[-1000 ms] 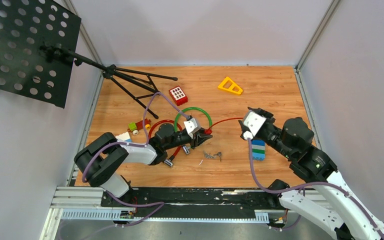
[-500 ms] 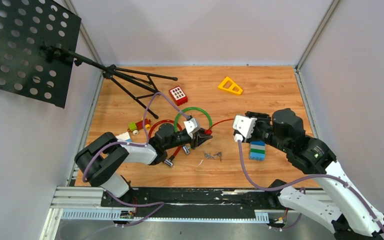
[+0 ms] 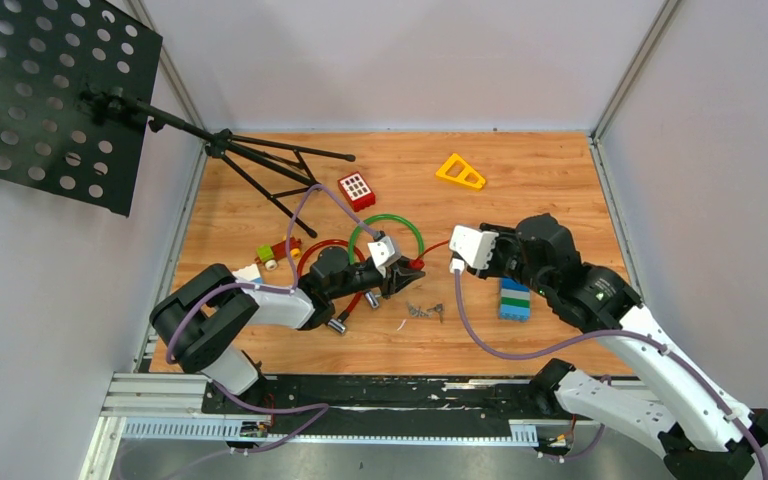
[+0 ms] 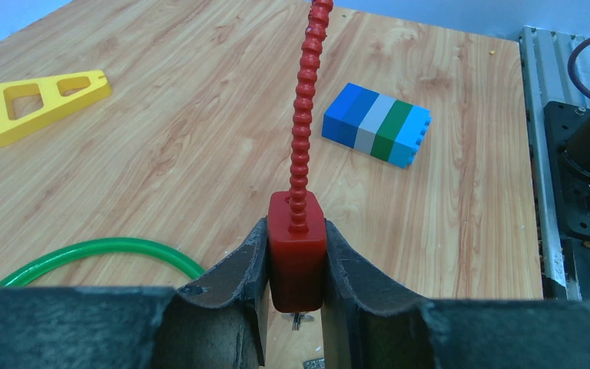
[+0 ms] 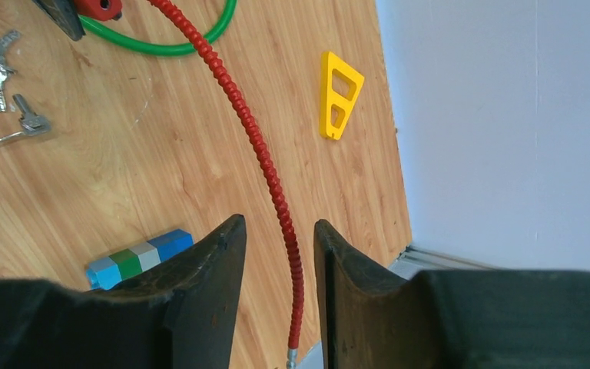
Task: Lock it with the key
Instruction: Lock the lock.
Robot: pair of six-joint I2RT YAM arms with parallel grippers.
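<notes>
My left gripper (image 4: 296, 265) is shut on the red lock body (image 4: 297, 254), held well above the table at the centre (image 3: 415, 265). The lock's red ribbed cable (image 4: 302, 131) runs from it toward the right arm. In the right wrist view the cable (image 5: 257, 146) passes between the fingers of my right gripper (image 5: 280, 246), which is open with a small gap on each side. The cable's metal tip (image 5: 292, 355) sits deep between the fingers. A bunch of keys (image 3: 425, 310) lies on the wood just in front of the lock, also in the right wrist view (image 5: 0, 69).
A green cable ring (image 3: 385, 235) lies behind the lock. A blue-green-grey block stack (image 3: 515, 298) sits under the right arm. A yellow triangle (image 3: 460, 171), a red brick (image 3: 356, 189), a music stand (image 3: 55, 100) and toy blocks (image 3: 275, 255) stand further off.
The right arm has swung left toward the lock, bringing its fingers around the red cable's free end while the jaws narrow. The left gripper has held still on the lock body.
</notes>
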